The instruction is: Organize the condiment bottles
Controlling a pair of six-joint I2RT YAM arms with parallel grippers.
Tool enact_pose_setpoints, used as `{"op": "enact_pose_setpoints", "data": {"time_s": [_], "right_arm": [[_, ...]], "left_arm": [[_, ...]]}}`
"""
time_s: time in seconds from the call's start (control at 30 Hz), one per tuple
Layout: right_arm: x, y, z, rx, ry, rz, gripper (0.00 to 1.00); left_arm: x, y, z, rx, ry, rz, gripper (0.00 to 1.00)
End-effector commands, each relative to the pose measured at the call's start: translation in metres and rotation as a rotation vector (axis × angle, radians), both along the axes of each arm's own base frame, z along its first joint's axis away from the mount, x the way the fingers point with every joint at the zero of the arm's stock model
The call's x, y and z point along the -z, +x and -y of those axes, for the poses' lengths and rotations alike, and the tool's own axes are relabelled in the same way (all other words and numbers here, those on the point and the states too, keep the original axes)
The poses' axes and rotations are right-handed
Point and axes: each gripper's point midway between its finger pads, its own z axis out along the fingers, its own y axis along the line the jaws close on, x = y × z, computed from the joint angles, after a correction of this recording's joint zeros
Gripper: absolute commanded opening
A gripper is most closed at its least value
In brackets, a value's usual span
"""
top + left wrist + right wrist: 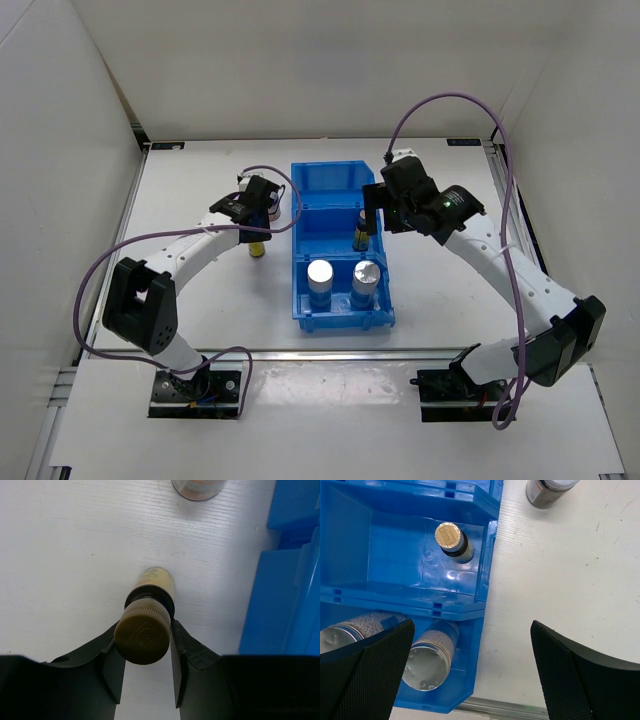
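Observation:
A slim dark bottle [150, 587] with a yellow label and tan cap stands on the white table left of the blue bin [287, 580]. My left gripper [146, 630] is shut on its cap, a finger touching each side. A second slim bottle [451, 537] stands in the bin's middle compartment. Two silver-capped bottles [320, 272] [366, 272] stand in the near compartment. My right gripper [472, 665] hangs open over the bin's right edge, holding nothing. One squat jar [199, 487] sits just beyond the left gripper. Another jar [547, 490] sits on the table beside the bin.
The bin's far compartment [330, 185] holds nothing that shows. White walls enclose the table on three sides. The table's metal front rail [510, 711] runs just past the bin's near end.

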Motion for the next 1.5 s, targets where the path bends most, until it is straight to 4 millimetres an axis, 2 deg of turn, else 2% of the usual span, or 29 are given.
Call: {"op": "enact_pose_setpoints", "data": {"time_s": [0.0,0.17,0.3,0.47,0.57,0.6,0.67,0.73,0.77,0.83,0.87,0.9,0.93,0.97,1.07,1.2,1.4,1.47], "right_arm": [[-0.005,-0.001,0.002,0.014,0.018,0.02,1.0],[-0.005,-0.003,0.003,0.021,0.025,0.02,1.0],[-0.005,-0.005,0.005,0.021,0.025,0.02,1.0],[-0.001,-0.006,0.006,0.021,0.019,0.013,1.0],[-0.001,-0.008,0.007,0.021,0.019,0.013,1.0],[0.0,-0.009,0.008,0.021,0.013,0.006,1.0],[0.001,-0.011,0.009,0.028,0.02,0.004,1.0],[0.001,-0.012,0.012,0.034,0.014,0.009,1.0],[0.001,-0.012,0.012,0.034,0.014,0.009,1.0],[0.001,-0.012,0.012,0.034,0.014,0.009,1.0],[0.002,-0.014,0.014,0.034,0.014,0.009,1.0],[0.002,-0.014,0.014,0.034,0.014,0.009,1.0],[0.002,-0.014,0.014,0.034,0.014,0.009,1.0],[0.002,-0.014,0.014,0.034,0.014,0.009,1.0],[0.004,-0.018,0.017,0.034,0.008,0.001,1.0],[0.004,-0.018,0.017,0.034,0.008,0.001,1.0],[0.005,-0.019,0.018,0.034,0.003,-0.006,1.0],[0.005,-0.018,0.019,0.04,-0.003,-0.001,1.0]], "left_arm": [[-0.019,0.009,-0.003,-0.007,0.02,0.058,0.37],[-0.034,0.01,-0.003,0.006,0.012,0.093,0.24],[-0.065,0.011,0.006,0.039,-0.012,0.158,0.11],[-0.106,0.01,0.012,0.064,-0.042,0.205,0.11],[-0.118,0.006,0.014,0.073,-0.041,0.201,0.11],[-0.128,0.009,0.015,0.08,-0.046,0.223,0.11],[-0.129,0.007,0.015,0.092,-0.044,0.215,0.11],[-0.125,0.008,0.016,0.093,-0.039,0.206,0.12],[-0.126,0.009,0.014,0.087,-0.032,0.209,0.19],[-0.115,0.005,0.013,0.079,-0.028,0.186,0.38],[-0.112,0.004,0.012,0.079,-0.024,0.177,0.6],[-0.109,0.003,0.01,0.067,-0.018,0.174,0.76],[-0.103,0.001,0.009,0.067,-0.011,0.161,0.76],[-0.1,0.002,0.01,0.067,-0.007,0.153,0.83],[-0.083,0.002,0.006,0.056,0.033,0.116,0.88],[-0.061,0.005,0.006,0.046,0.054,0.083,0.9],[-0.042,0.009,0.011,0.059,0.034,0.046,0.8],[-0.036,0.012,0.004,0.042,0.017,0.039,0.78]]}}
